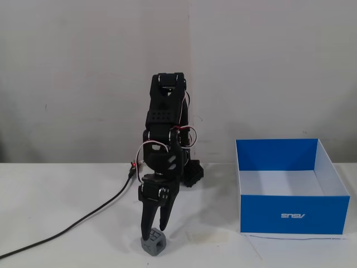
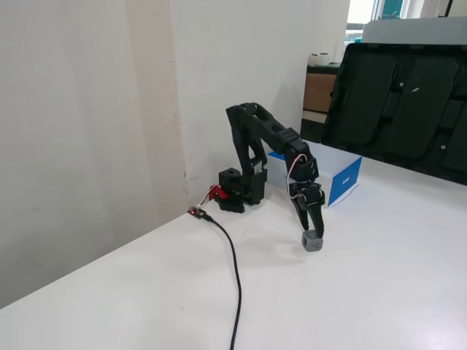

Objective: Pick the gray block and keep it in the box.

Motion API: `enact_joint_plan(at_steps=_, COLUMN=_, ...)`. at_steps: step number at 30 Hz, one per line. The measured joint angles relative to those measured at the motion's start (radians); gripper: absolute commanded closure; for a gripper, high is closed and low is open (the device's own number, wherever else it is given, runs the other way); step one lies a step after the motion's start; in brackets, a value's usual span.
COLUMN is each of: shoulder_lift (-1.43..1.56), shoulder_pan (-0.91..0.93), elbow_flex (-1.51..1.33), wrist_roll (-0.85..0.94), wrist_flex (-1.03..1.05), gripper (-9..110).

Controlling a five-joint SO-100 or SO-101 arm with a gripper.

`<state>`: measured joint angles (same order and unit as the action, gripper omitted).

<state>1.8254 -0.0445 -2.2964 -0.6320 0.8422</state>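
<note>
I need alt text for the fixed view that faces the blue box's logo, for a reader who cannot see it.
A black robot arm reaches down to a small gray block on a white table, its hand at the block's top. To the right stands an open blue box, white inside and empty. A black cable runs off to the left.

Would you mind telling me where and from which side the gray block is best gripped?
Grip the gray block across two opposite flat side faces, coming straight down from above. It sits flat on the table with open space around it, and the gripper is already right above it.

matt gray block (image 1: pixel 153 244), cardboard box (image 1: pixel 290 214), smooth table (image 1: pixel 67 195)
</note>
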Motion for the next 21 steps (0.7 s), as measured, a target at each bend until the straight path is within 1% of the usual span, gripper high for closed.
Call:
enact_joint_plan(at_steps=13, shoulder_lift=-0.13, shoulder_pan=0.032, elbow_flex=0.038, wrist_roll=0.0, wrist_flex=-0.041, gripper=84)
enact_joint_plan(at_steps=21, shoulder_lift=-0.14, shoulder_pan=0.035, elbow_flex=0.061, wrist_roll=0.006, wrist_flex=-0.048, gripper=97)
